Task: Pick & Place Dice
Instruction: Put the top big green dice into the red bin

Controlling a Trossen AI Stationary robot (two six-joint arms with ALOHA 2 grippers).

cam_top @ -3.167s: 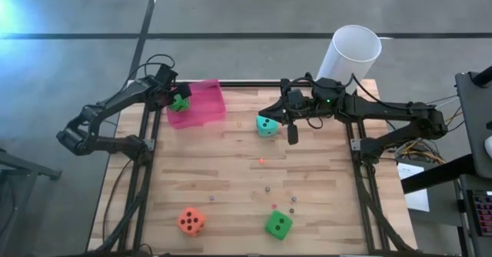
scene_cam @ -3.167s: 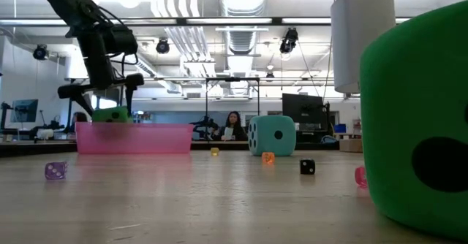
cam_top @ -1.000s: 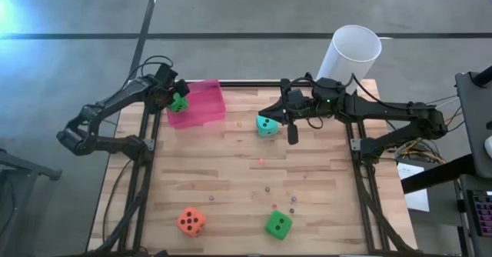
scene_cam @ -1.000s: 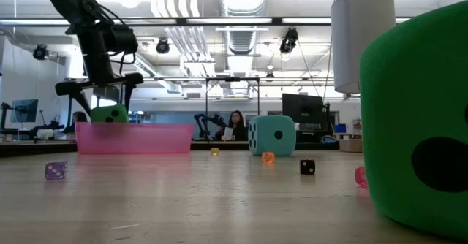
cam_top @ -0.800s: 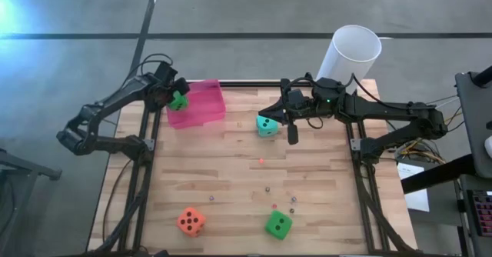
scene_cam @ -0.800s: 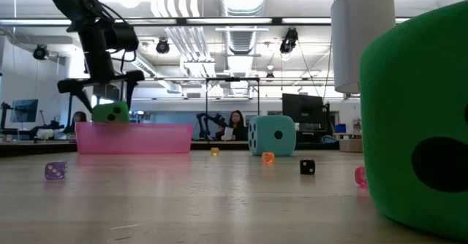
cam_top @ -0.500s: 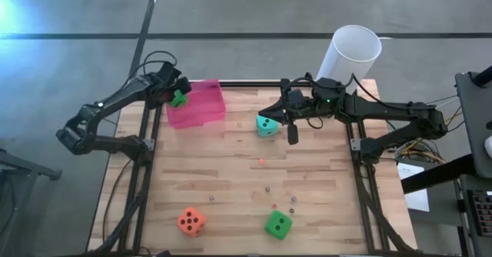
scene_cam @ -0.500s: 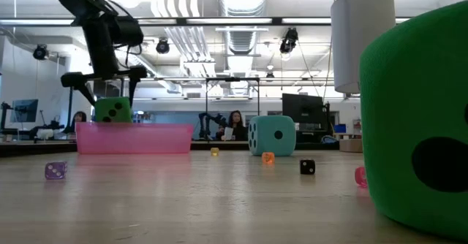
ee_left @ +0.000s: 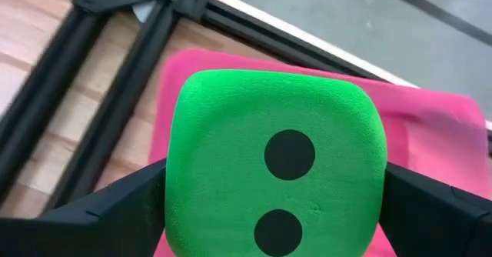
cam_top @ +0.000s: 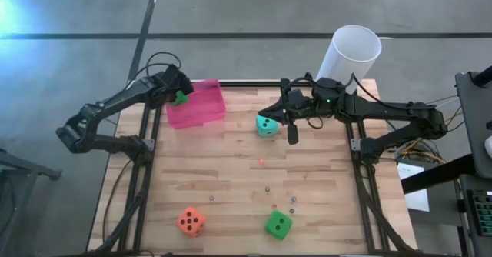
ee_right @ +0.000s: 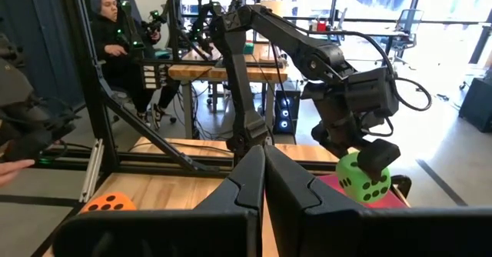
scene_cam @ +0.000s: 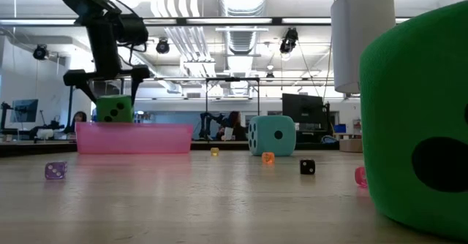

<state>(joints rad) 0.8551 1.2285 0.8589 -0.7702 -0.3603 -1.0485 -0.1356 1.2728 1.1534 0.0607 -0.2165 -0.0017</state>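
A bright green die sits between the fingers of my left gripper, over the far left part of the pink tray. In the low view that green die shows above the tray's wall. A teal die rests on the table, below my right gripper, which is shut, level and holds nothing. An orange die and a second green die lie near the front edge. My left gripper pinches the green die by two opposite sides, one finger on each, with a two-pip face toward the wrist camera. The fingers come from above, slanting down. The die sits tilted over the tray; the tray's wall hides its underside.
A white cylinder stands at the far right corner. Small beads are scattered over the middle of the wooden table. In the low view the near green die fills the right side. People sit in the room beyond.
My left gripper has risen a little, rolling as it went. The green die has come up with it, higher above the tray's wall, and has turned a pip face toward the low camera.
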